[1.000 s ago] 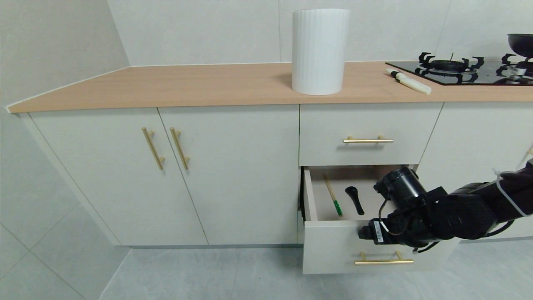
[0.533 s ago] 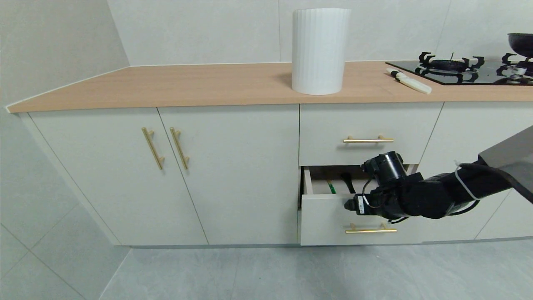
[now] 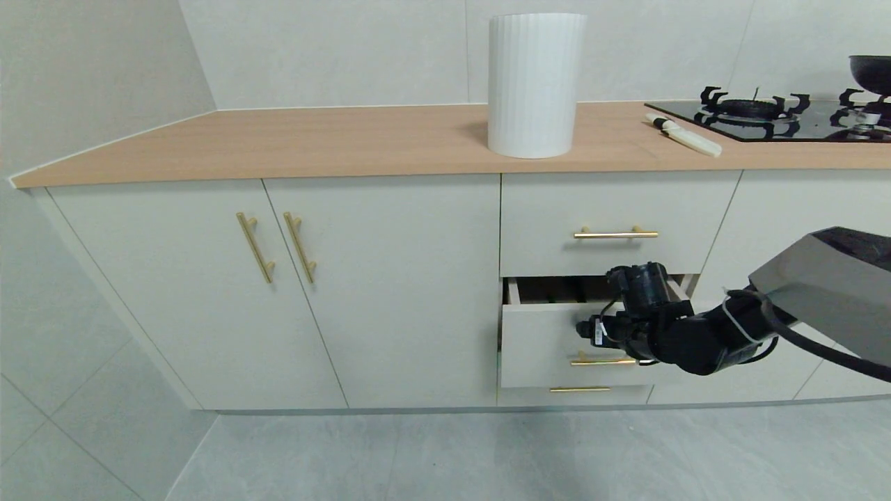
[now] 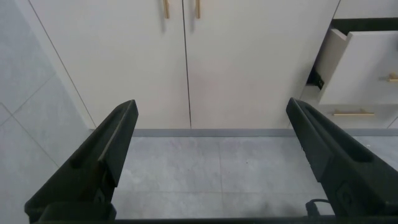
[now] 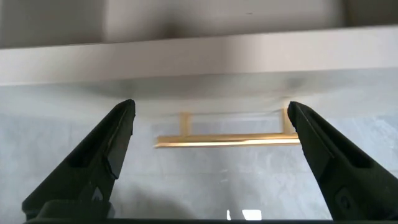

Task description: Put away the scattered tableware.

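Note:
The middle drawer [image 3: 543,344] of the white cabinet stands a narrow gap out, its inside dark and its contents hidden. My right gripper [image 3: 590,330] is against the drawer's front, just above its gold handle [image 3: 602,360]. In the right wrist view the right gripper [image 5: 210,111] is open, its fingers [image 5: 102,162] spread either side of the gold handle [image 5: 227,140], holding nothing. My left gripper [image 4: 210,109] hangs open and empty over the floor before the double doors, with the drawer [image 4: 367,68] off to one side. A cream-handled knife [image 3: 683,136] lies on the wooden countertop [image 3: 313,142].
A tall white ribbed container [image 3: 532,85] stands on the counter above the drawers. A black gas hob [image 3: 773,115] with a dark pot [image 3: 871,72] sits at the far right. The upper drawer [image 3: 616,223] is shut. Grey floor tiles [image 3: 348,459] lie open before the cabinet.
The drawer has slid from wide open to nearly shut, with my right gripper moving in against its front. The chopsticks and black spoon inside have gone out of sight.

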Controlling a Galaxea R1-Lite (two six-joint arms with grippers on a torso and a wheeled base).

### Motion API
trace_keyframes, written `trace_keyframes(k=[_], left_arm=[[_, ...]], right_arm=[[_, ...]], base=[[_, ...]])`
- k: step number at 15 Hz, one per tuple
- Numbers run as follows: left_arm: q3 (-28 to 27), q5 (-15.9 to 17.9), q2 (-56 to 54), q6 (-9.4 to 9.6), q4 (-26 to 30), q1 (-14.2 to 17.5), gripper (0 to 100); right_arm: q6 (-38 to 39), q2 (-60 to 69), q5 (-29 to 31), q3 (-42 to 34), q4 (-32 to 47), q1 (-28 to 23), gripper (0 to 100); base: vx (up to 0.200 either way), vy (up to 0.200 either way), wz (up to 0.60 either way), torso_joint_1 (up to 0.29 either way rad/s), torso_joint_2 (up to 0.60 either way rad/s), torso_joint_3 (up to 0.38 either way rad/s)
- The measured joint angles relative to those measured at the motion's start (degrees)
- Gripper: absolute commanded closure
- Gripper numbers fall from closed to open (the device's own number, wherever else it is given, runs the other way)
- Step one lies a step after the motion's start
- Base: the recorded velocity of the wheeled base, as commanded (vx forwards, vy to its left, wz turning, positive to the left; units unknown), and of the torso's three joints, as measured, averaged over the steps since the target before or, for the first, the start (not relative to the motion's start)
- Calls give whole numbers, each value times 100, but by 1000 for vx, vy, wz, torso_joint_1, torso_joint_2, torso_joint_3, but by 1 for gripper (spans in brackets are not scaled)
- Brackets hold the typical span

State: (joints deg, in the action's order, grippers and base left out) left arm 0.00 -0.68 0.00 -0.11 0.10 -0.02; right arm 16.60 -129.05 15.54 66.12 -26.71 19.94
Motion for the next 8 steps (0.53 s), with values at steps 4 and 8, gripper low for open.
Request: trace_keyframes(k=[4, 8], left_arm=[[0, 2, 0, 0, 0, 2, 0], [0, 0, 0, -2, 0, 2, 0]], right_arm=[[-2, -265, 194, 20, -875, -228, 0], [-84, -469, 306, 39, -1464, -333, 0]], base=[[0, 0, 0, 0, 0, 0], [0, 0, 0, 0, 0, 0]])
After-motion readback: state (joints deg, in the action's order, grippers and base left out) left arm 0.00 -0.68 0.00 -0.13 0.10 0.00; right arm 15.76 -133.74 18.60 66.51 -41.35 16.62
